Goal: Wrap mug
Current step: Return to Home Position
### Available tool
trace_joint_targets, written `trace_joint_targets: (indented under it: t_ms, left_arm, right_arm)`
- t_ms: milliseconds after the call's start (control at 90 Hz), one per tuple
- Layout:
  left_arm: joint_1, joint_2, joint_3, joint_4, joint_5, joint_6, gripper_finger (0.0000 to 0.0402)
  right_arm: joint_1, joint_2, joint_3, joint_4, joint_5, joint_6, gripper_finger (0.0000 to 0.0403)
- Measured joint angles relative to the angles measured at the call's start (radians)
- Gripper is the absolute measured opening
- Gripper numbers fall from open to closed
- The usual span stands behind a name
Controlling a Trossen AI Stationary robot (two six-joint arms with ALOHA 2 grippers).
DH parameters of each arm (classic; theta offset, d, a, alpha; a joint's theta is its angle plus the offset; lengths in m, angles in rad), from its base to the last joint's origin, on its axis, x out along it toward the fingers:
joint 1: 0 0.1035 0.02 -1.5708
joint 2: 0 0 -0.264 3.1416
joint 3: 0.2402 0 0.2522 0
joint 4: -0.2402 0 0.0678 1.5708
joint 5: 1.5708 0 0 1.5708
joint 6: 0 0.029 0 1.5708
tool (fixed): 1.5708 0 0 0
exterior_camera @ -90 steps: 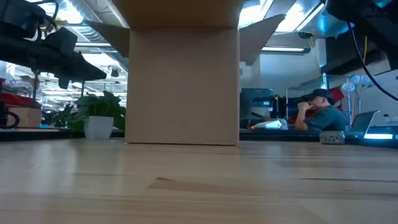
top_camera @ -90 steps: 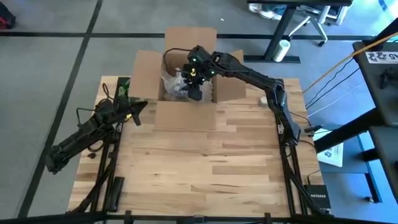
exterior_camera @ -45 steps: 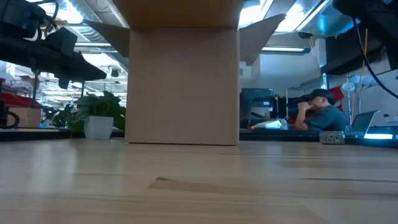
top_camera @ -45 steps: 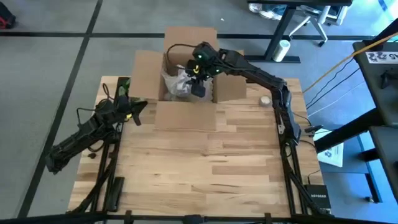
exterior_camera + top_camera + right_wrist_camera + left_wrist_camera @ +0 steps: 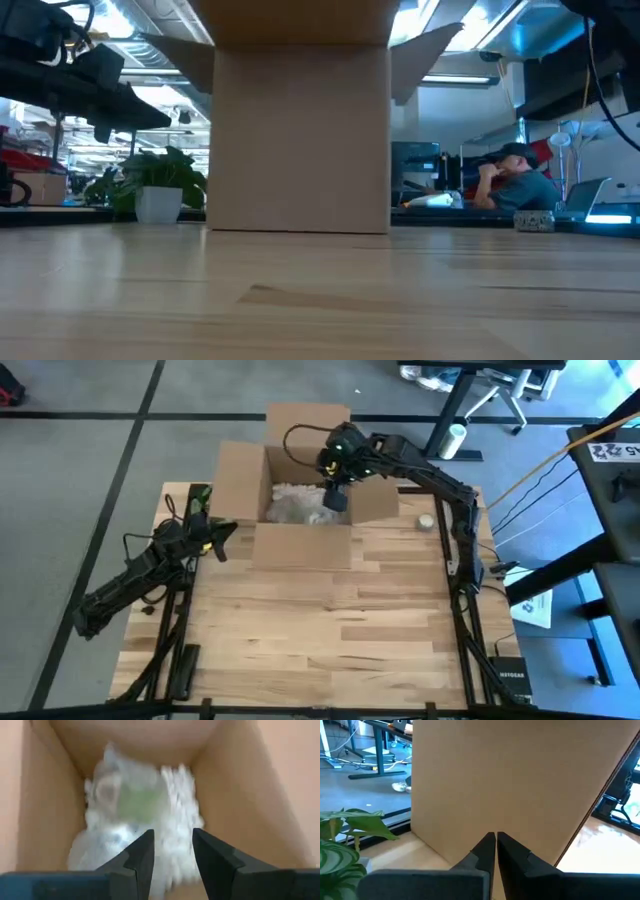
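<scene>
I count one cardboard box [image 5: 240,478], one bubble-wrapped bundle [image 5: 298,503] in it, one small white round object [image 5: 427,521], one table [image 5: 320,640], two grippers, namely the left gripper [image 5: 495,840] and the right gripper [image 5: 172,837], one potted plant [image 5: 155,185] and one seated person [image 5: 520,180].

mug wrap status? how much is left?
Done: the bubble-wrap bundle lies inside the open cardboard box, free of either end effector. In hand: the right end effector hangs open and empty over the box's right side. Remaining: that arm is not yet parked; the left end effector sits shut beside the box's left flap. The flaps are unclosed.
</scene>
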Motion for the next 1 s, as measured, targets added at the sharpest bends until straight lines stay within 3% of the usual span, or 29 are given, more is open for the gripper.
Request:
trace_joint_targets:
  t_ms: [100,267,511,700,867,1000]
  left_arm:
    - [0.0,0.0,0.0,0.0,0.0,0.0,0.0]
    - [0.0,0.0,0.0,0.0,0.0,0.0,0.0]
    - [0.0,0.0,0.0,0.0,0.0,0.0,0.0]
    - [0.0,0.0,0.0,0.0,0.0,0.0,0.0]
    - [0.0,0.0,0.0,0.0,0.0,0.0,0.0]
    - [0.0,0.0,0.0,0.0,0.0,0.0,0.0]
  right_arm:
    - [0.007,-0.03,0.0,-0.105,-0.035,0.049,0.0092]
    - [0.041,-0.089,0.0,-0.224,-0.068,0.098,0.0011]
    - [0.133,-0.185,0.0,-0.256,-0.05,0.214,0.0002]
    - [0.246,-0.305,-0.03,-0.265,0.051,0.319,0.0001]
    - [0.355,-0.475,-0.198,-0.273,0.223,0.476,0.0]
    - [0.422,-0.678,-0.493,-0.211,0.38,0.641,0.0]
